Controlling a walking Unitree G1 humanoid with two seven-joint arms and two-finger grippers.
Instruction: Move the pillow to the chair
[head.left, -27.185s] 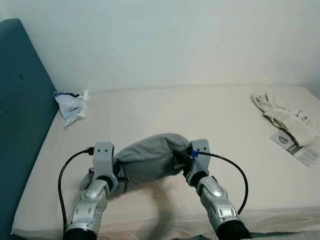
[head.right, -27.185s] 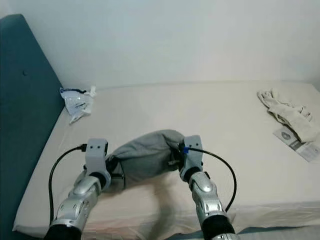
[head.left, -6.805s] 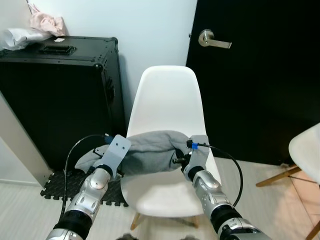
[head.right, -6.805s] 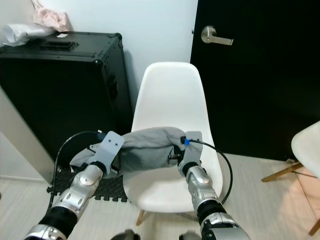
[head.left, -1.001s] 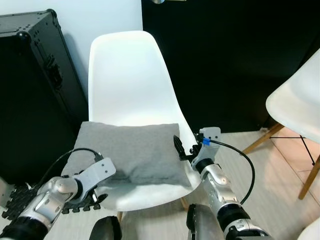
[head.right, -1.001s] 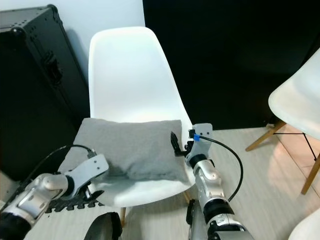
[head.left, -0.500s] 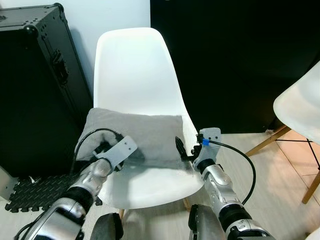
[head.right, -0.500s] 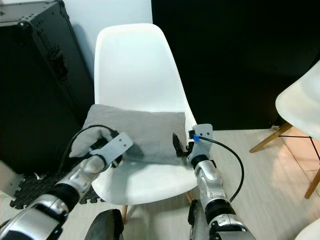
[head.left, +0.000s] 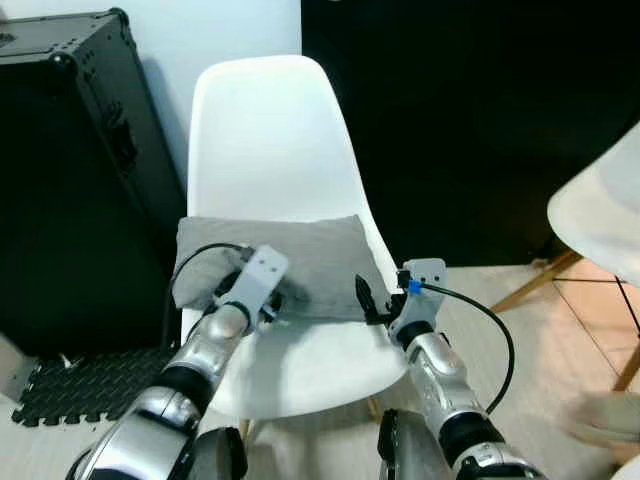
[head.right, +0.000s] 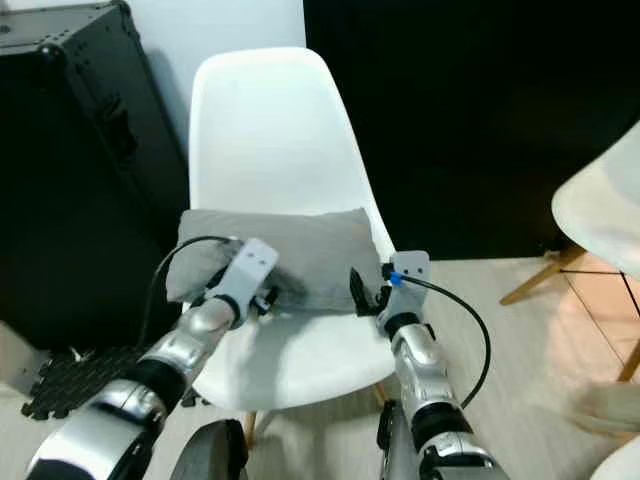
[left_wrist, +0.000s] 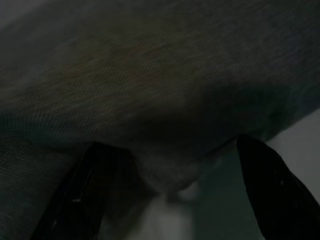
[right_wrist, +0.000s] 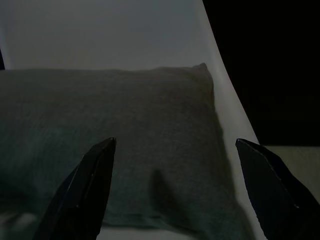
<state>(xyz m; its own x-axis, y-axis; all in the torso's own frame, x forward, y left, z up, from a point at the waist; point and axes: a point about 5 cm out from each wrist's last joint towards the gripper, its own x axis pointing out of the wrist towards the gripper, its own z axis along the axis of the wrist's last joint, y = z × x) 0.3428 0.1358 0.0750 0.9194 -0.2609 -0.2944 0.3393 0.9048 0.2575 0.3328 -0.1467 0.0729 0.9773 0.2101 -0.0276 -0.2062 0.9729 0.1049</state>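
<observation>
The grey pillow (head.left: 290, 262) lies across the white chair (head.left: 268, 150) seat against its back. The left gripper (left_wrist: 165, 195), fingers spread, presses its near edge; the right gripper (right_wrist: 175, 190) hovers spread at its right end.

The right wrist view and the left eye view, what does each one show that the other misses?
The right wrist view looks along the open fingers of the right gripper, close on the pillow's near edge. The left eye view adds the left gripper at the pillow's left end, the black case and a second chair. Both share the grey pillow on the white chair.
</observation>
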